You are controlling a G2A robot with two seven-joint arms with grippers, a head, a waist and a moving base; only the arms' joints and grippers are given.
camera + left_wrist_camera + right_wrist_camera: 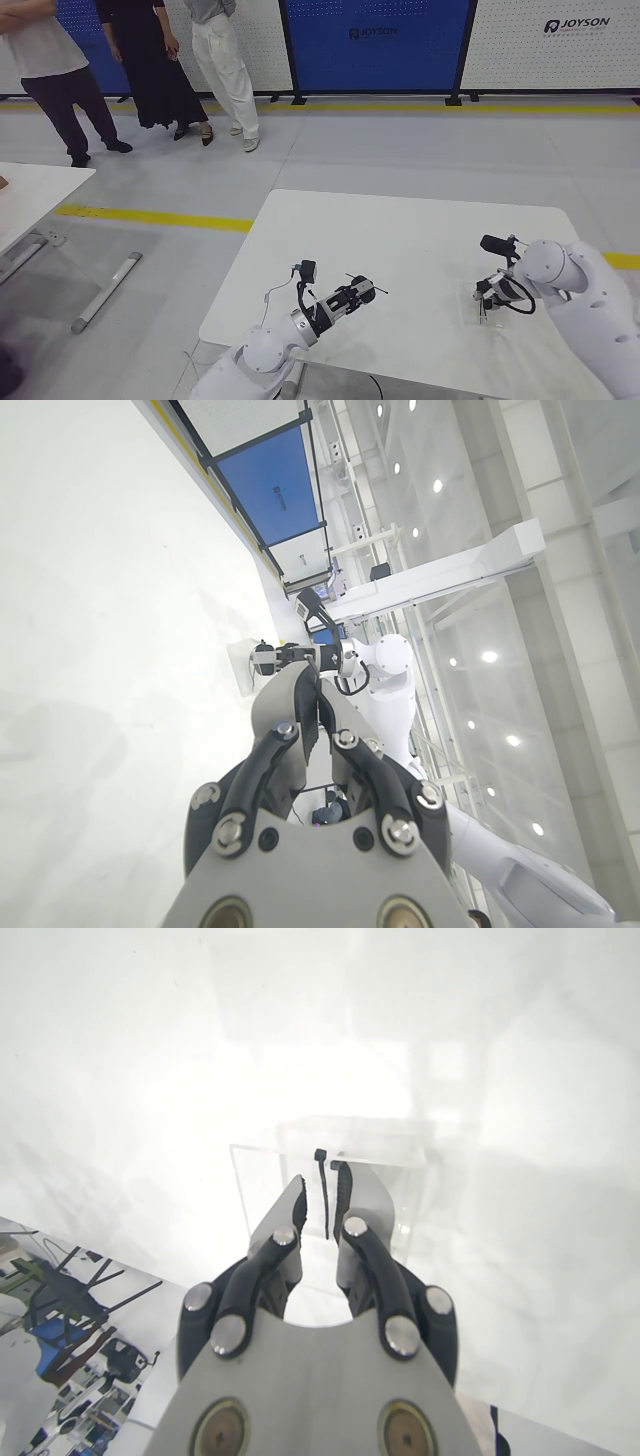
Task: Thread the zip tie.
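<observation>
While the right gripper (321, 1175) hangs over the clear acrylic stand (257, 1188) on the right side of the desk (400, 240), I see its jaws parted, one finger on each side of the black zip tie (324, 1198). The tie sits in the stand with its square head at the far end and its tail running back between the fingers. One pad is very close to it, but I cannot tell whether it touches. I judge that the stand is there to keep the tie off the desk, so the fingers can get around it instead of scraping a flat surface. The left gripper (358, 293) is well apart from the stand, above the near middle of the desk. Its jaws are closed on what I take to be a thin black strip (380, 290), which pokes out on both sides of the fingertips in the top view. I cannot tell whether it is a second tie. Gripping it mid-length would leave both ends free, which seems sensible for threading. My guess is that the pick at the stand is the step in hand.
</observation>
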